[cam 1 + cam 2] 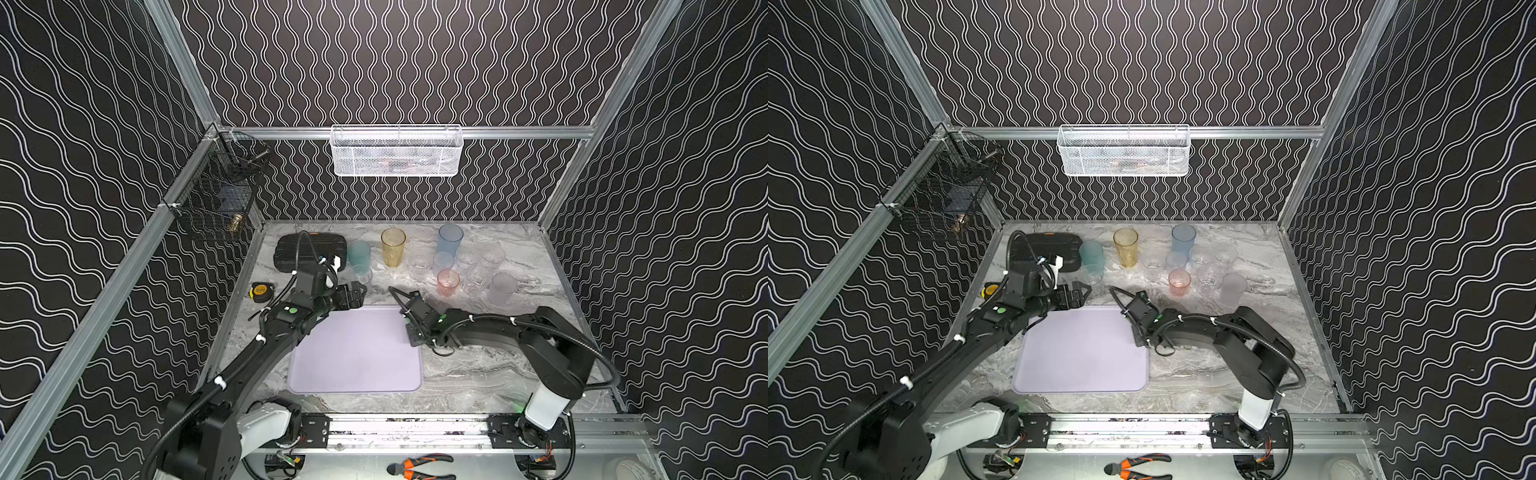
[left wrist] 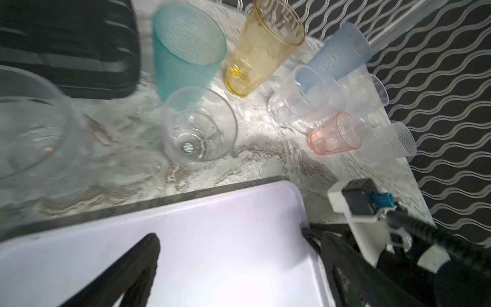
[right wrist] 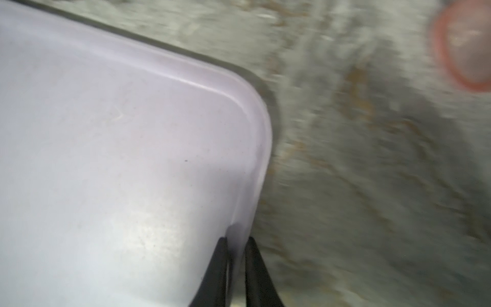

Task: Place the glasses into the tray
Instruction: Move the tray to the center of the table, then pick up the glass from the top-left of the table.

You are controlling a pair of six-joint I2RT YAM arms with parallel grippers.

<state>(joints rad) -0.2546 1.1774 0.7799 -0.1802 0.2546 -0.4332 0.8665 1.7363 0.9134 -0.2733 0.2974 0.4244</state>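
Hovers at the far left corner of the flat pale lilac tray (image 1: 357, 357) with the left gripper (image 1: 360, 296) spread wide and empty. Pinches the tray's right rim with the right gripper (image 3: 237, 240), black fingers astride the raised edge and, by the look of it, clamped on it. Leaves the tray bare, with every glass standing on the grey marbled tabletop (image 1: 478, 374) beyond the tray's far edge.

Nearest to the open jaws: a short clear plastic tumbler (image 1: 364, 275), upright and mouth up, just past the left fingertips toward the back wall, directly in front of the tall teal tumbler (image 1: 358, 254). Closer to the left arm than to the right. Probably calls for a short forward reach and a grasp across the upright wall.

To mind: the teal tumbler close behind, and the black ribbed case (image 1: 309, 251) just to its left. Farther right, well apart: amber tumbler (image 1: 393, 247), blue tumbler (image 1: 450, 239), pink tumbler (image 1: 448, 282), and a cluster of clear tumblers (image 1: 478, 266).
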